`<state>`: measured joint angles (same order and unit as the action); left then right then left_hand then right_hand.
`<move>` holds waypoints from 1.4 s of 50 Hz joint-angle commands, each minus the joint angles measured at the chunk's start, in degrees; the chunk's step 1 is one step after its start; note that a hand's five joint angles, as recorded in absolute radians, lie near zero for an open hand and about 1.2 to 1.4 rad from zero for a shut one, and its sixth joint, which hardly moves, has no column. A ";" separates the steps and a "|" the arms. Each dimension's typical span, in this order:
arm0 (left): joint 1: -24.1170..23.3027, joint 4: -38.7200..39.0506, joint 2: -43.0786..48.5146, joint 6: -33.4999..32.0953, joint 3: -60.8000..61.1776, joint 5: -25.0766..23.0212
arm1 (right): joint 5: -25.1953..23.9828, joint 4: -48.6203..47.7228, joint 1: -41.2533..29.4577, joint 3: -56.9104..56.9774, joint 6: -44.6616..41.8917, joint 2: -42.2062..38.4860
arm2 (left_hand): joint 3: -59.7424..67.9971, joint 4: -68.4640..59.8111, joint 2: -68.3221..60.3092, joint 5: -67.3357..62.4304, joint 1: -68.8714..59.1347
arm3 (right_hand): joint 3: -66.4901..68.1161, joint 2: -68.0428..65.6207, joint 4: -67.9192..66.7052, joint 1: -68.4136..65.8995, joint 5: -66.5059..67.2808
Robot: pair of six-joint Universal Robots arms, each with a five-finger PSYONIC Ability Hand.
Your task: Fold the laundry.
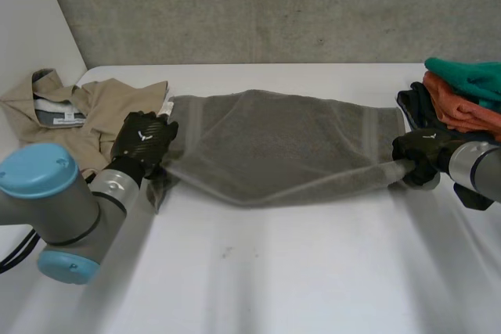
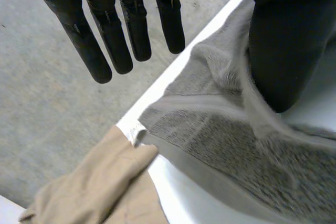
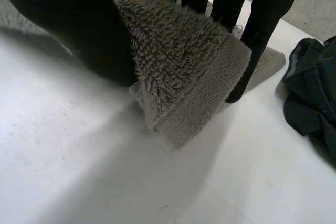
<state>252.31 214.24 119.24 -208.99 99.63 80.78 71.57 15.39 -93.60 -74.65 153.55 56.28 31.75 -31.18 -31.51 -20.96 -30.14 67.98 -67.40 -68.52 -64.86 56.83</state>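
The grey towel (image 1: 274,146) lies stretched across the table (image 1: 297,271), our right hand (image 1: 423,150) pinching one end, but our left hand (image 1: 143,140), fingers straight, only thumbs the other, so we risk it slipping free.

White table (image 1: 313,271), grey concrete wall (image 1: 274,5)

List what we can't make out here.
- Clothes pile: head view's edge cuts it off; number of garments unclear.
- Beige shirt: head view, partly covered by the left arm.
- Towel end at the right hand: head view, the hand covers it.
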 commanded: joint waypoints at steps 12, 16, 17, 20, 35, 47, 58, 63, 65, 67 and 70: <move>3.27 -9.80 -0.41 16.94 -0.57 -2.30 | 0.23 -4.93 0.18 -4.10 -0.18 -0.03 | 2.69 -3.26 -2.92 -3.48 -4.29 | 12.02 -12.60 -11.48 -15.14 13.17; 3.01 -10.68 0.02 17.56 -1.89 -1.86 | 0.32 -5.55 0.26 -4.19 -0.18 -0.03 | 9.39 -9.95 -9.62 -10.18 -10.99 | 12.02 -12.60 -11.48 -15.14 13.17; 2.92 -10.86 0.20 17.47 -2.33 -1.77 | 0.41 -5.90 0.18 -4.19 -0.26 -0.03 | 14.41 -14.98 -14.65 -15.20 -16.02 | 12.02 -12.60 -11.48 -15.14 13.17; 2.83 -11.82 2.04 17.56 -4.35 -1.77 | 0.85 -5.64 0.09 -4.10 -0.53 0.05 | 48.20 -48.77 -48.43 -48.99 -49.80 | 12.02 -12.60 -11.48 -15.14 13.17; 3.54 -34.48 -27.70 10.91 -3.40 4.38 | 0.94 9.64 3.78 -3.31 -15.28 21.84 | 48.25 -48.82 -48.49 -49.04 -49.86 | 12.02 -12.60 -11.48 -15.14 13.17; 3.36 -40.22 -42.53 -9.41 0.21 4.65 | 1.29 19.24 4.48 -2.61 -26.11 32.75 | 48.25 -48.82 -48.49 -49.04 -49.86 | 12.02 -12.60 -11.48 -15.14 13.17; 2.92 -37.41 -10.99 -10.91 -9.96 4.65 | 11.03 18.62 0.53 0.81 -26.72 14.31 | 48.25 -48.82 -48.49 -49.04 -49.86 | 12.02 -12.60 -11.48 -15.14 13.17; 0.90 -33.46 0.80 -13.11 -24.10 4.74 | 16.22 11.87 -2.63 9.16 -25.67 7.18 | 48.25 -48.82 -48.49 -49.04 -49.86 | 12.02 -12.60 -11.48 -15.14 13.17; 0.90 -29.08 4.57 -14.42 -32.69 5.08 | 17.54 5.11 -4.21 12.67 -24.00 5.24 | 48.25 -48.82 -48.49 -49.04 -49.86 | 12.02 -12.60 -11.48 -15.14 13.17; 0.55 -25.38 6.26 -14.87 -37.73 5.52 | 17.98 -4.60 -5.27 16.18 -20.16 4.72 | 48.25 -48.82 -48.49 -49.04 -49.86 | 12.02 -12.60 -11.48 -15.14 13.17; 0.37 -15.20 7.32 -14.96 -46.09 6.23 | 17.99 -16.23 -5.80 17.25 -15.31 5.06 | 48.25 -48.82 -48.49 -49.04 -49.86 | 12.02 -12.60 -11.48 -15.14 13.17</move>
<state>253.37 184.58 122.34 -222.71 70.08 85.89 88.54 20.60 -97.31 -62.99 130.16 62.27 68.38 -68.79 -68.66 -55.84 -67.33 68.26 -67.40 -68.79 -64.86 56.83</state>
